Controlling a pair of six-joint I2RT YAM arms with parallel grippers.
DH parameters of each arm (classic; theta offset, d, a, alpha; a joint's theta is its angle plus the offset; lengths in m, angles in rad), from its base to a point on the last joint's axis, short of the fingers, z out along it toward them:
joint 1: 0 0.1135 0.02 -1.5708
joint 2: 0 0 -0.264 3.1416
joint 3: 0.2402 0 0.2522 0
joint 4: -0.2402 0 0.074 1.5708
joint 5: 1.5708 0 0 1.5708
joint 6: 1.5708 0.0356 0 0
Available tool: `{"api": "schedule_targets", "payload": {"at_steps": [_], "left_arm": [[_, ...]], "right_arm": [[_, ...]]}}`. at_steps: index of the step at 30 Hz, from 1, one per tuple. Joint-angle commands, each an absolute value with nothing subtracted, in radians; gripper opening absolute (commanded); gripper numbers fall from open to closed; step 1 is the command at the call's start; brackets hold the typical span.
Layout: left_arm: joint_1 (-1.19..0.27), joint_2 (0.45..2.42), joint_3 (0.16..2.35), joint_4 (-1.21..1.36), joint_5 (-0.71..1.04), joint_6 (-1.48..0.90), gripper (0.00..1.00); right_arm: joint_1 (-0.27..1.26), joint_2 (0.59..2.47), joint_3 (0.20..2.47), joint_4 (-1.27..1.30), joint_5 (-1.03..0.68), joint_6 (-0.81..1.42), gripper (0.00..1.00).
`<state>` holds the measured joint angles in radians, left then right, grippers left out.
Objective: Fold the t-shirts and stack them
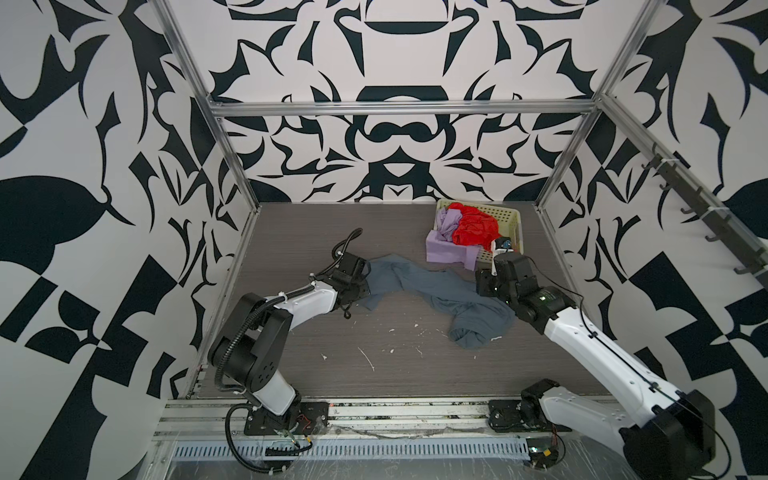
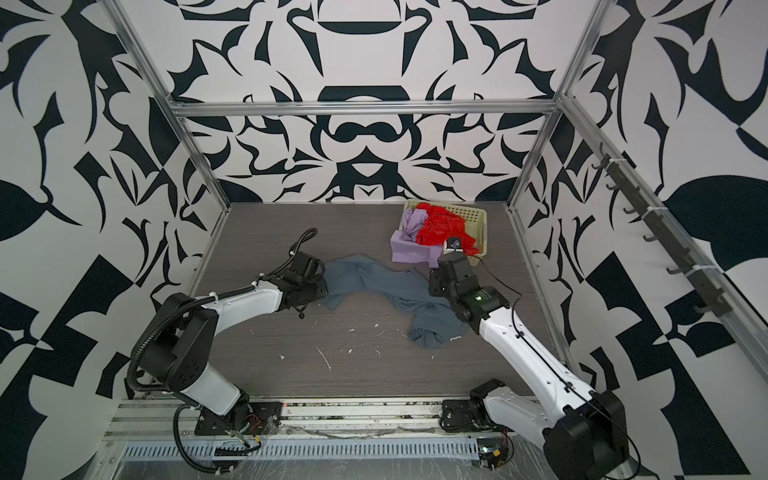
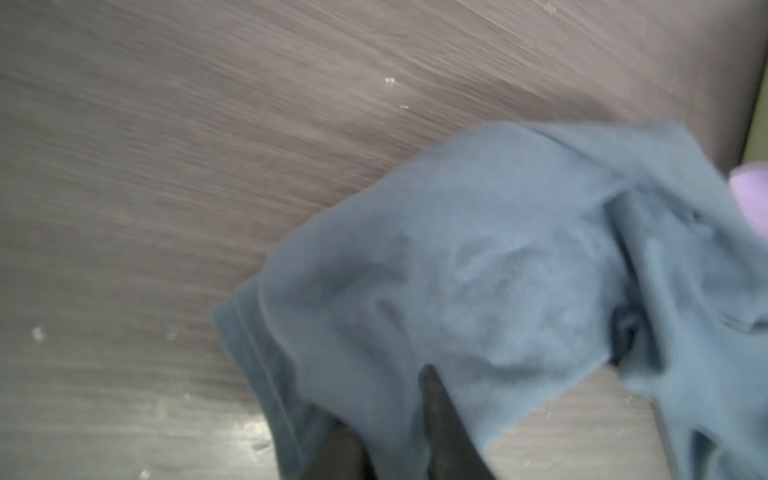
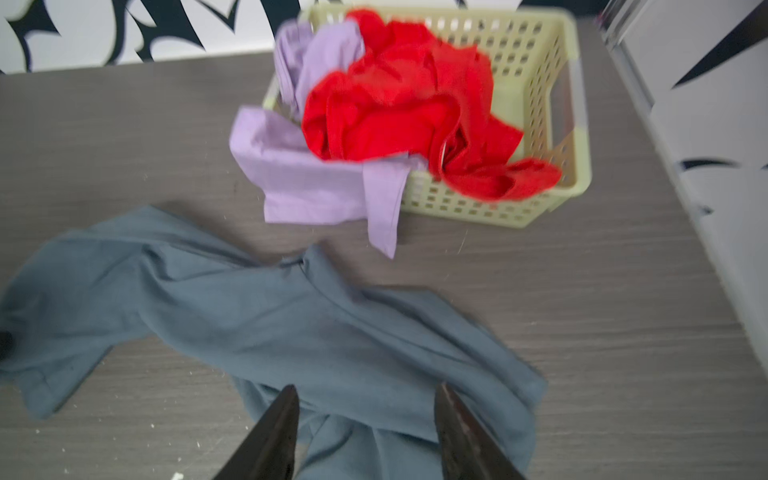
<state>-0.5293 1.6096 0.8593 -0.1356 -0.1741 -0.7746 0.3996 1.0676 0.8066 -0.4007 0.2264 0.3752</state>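
We see the grey shirt twisted and rumpled on the table, left gripper pinching its edge, right gripper spread.

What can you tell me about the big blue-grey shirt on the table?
The blue-grey shirt is plain, soft cloth, crumpled and not folded. It lies in a long twisted strip across the dark table, bunched into a lump at the end near the right arm. The left hand pinches its other end, where a stitched hem shows. The right hand is open just over it. It lies outside the basket.
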Motion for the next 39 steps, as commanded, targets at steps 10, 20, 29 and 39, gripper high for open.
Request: {"api": "schedule_targets", "payload": {"at_steps": [10, 20, 29, 39], "left_arm": [[-0.449, 1.084, 0.972, -0.364, -0.330, -0.597, 0.00], [-0.439, 0.838, 0.706, -0.591, -0.530, -0.829, 0.00], [-0.439, 0.784, 0.657, -0.596, -0.560, -0.865, 0.00], [-0.439, 0.825, 0.653, -0.556, -0.535, -0.866, 0.00]], "right_arm": [[0.320, 1.060, 0.740, -0.348, 0.156, 0.447, 0.57], [0.288, 1.104, 0.719, -0.316, 0.103, 0.466, 0.57], [0.268, 1.265, 0.684, -0.093, -0.028, 0.503, 0.67], [0.222, 1.568, 0.758, 0.104, -0.050, 0.474, 0.60]]}}
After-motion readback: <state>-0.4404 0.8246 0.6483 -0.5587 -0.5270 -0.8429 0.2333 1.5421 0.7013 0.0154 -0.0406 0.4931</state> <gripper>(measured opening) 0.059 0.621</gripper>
